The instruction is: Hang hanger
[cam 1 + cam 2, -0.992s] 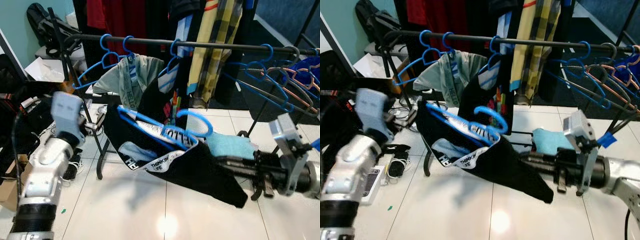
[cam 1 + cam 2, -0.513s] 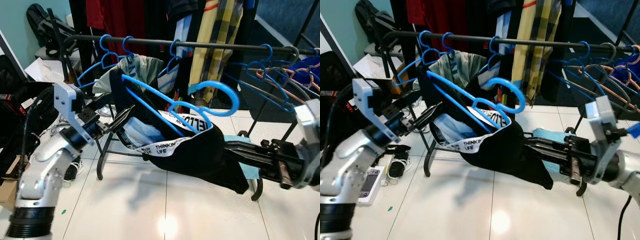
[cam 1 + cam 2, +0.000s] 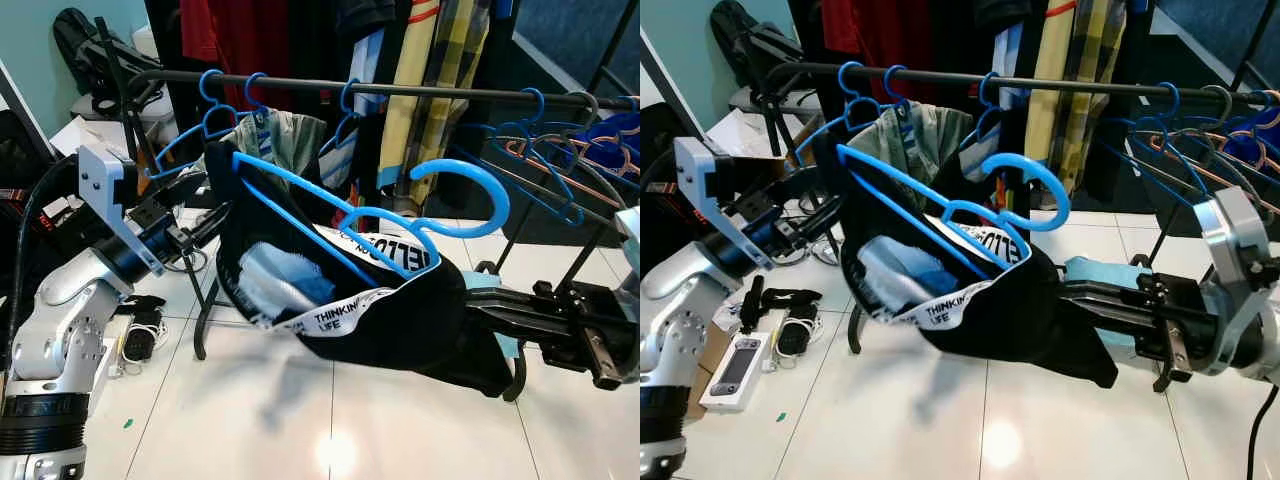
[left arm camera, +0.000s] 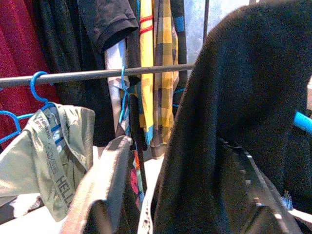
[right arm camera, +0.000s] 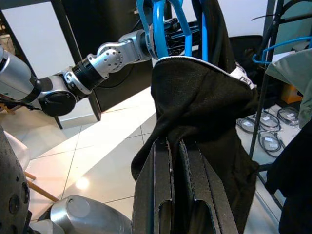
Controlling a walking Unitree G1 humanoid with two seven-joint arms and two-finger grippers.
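Observation:
A blue hanger [image 3: 470, 195] carries a black garment [image 3: 400, 320] with a white lettered waistband. It tilts in the air below the black clothes rail [image 3: 430, 92], its hook just under the rail. My right gripper [image 3: 1075, 300] reaches in from the right, low, and is shut on the garment's lower folds; the right wrist view shows the cloth pinched at its fingertips [image 5: 168, 146]. My left gripper [image 3: 205, 225] is at the garment's left edge. In the left wrist view its fingers [image 4: 109, 170] stand apart, with black cloth [image 4: 229, 97] hanging between them.
On the rail hangs a grey-green garment [image 3: 275, 150] on a blue hanger; a plaid shirt [image 3: 440, 70] and red and dark clothes hang behind it. Several bare blue and pink hangers [image 3: 560, 170] crowd its right end. Rack legs, cables and boxes [image 3: 735, 365] lie on the white tile floor.
The hanger and garment have risen, and the hook has swung up and to the right, closer to the rail. My left arm has lifted and reached to the garment's left edge.

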